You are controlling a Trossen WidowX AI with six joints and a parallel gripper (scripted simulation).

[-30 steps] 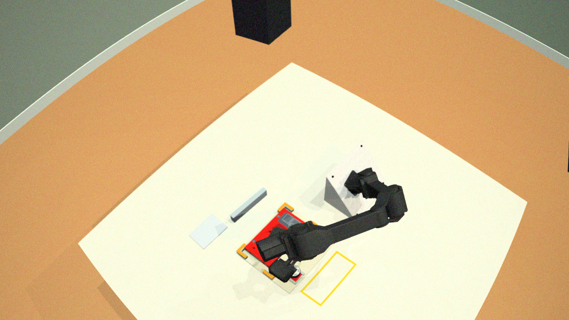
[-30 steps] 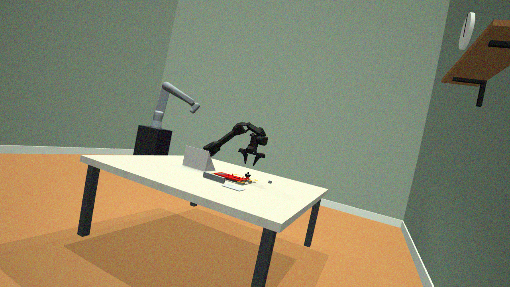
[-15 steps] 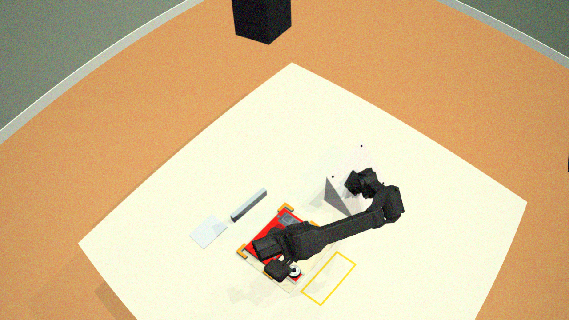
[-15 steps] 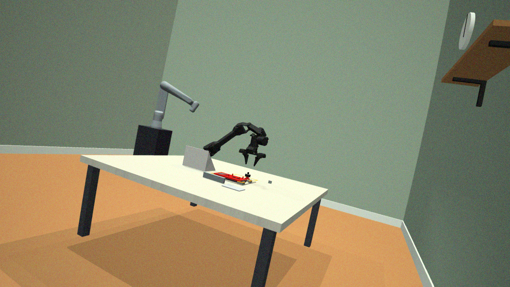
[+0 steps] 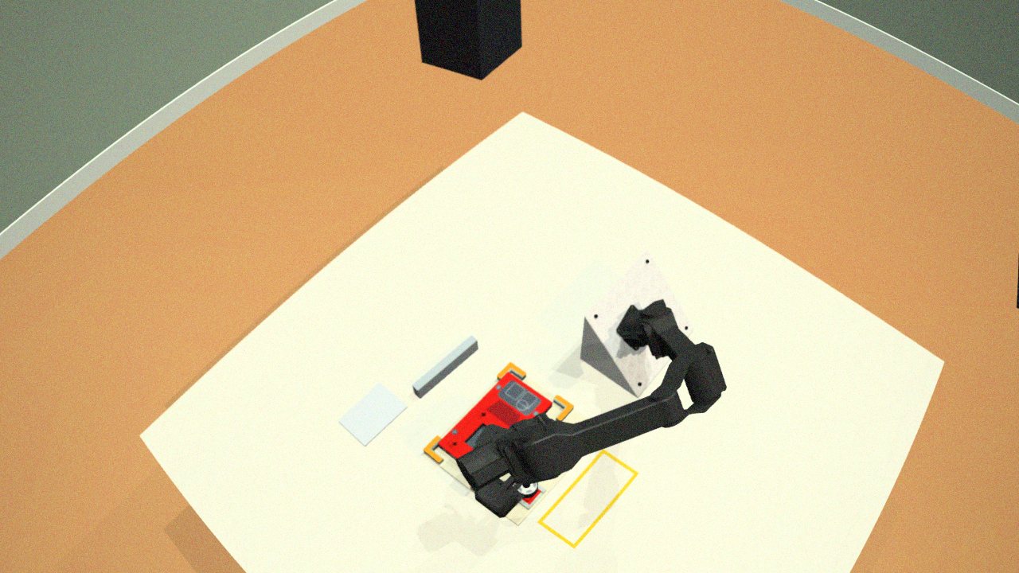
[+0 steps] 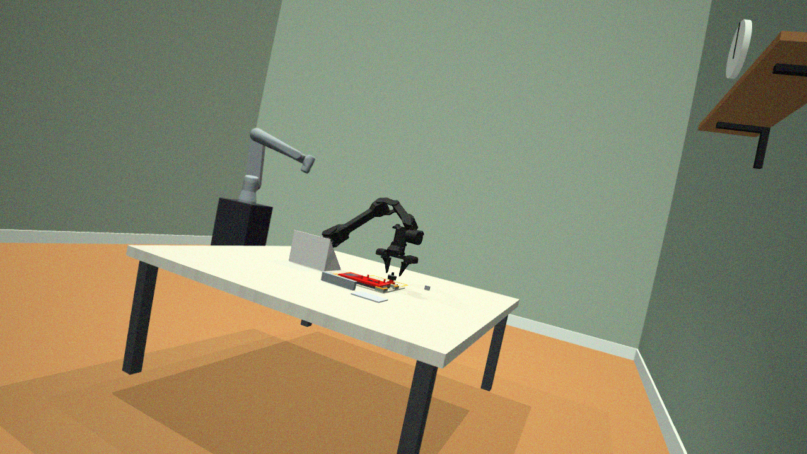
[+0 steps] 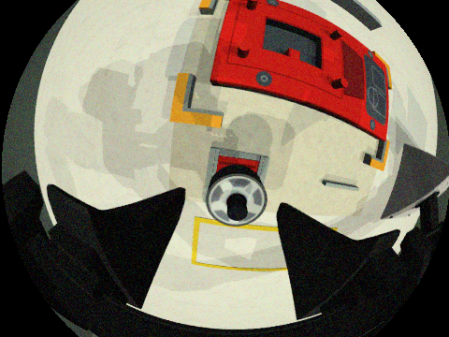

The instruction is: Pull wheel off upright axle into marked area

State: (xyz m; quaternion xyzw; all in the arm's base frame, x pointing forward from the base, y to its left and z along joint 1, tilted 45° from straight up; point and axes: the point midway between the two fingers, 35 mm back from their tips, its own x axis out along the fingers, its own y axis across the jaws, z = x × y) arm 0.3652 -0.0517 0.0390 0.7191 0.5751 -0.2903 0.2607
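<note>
The black claw [image 7: 231, 238] hangs spread and empty above the silver spoked wheel [image 7: 238, 198]; grasp, lift-off and placing in the yellow-outlined rectangle [image 7: 239, 249] remain.

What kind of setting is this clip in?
Probably a robotics lab or test room: a bare table carrying a small black arm over a red fixture board, a second grey arm on a pedestal behind, plain green walls and a wall shelf.

Silver-grey wheel [image 7: 238, 197] on upright axle, beside yellow-outlined area [image 7: 239, 246]
</note>
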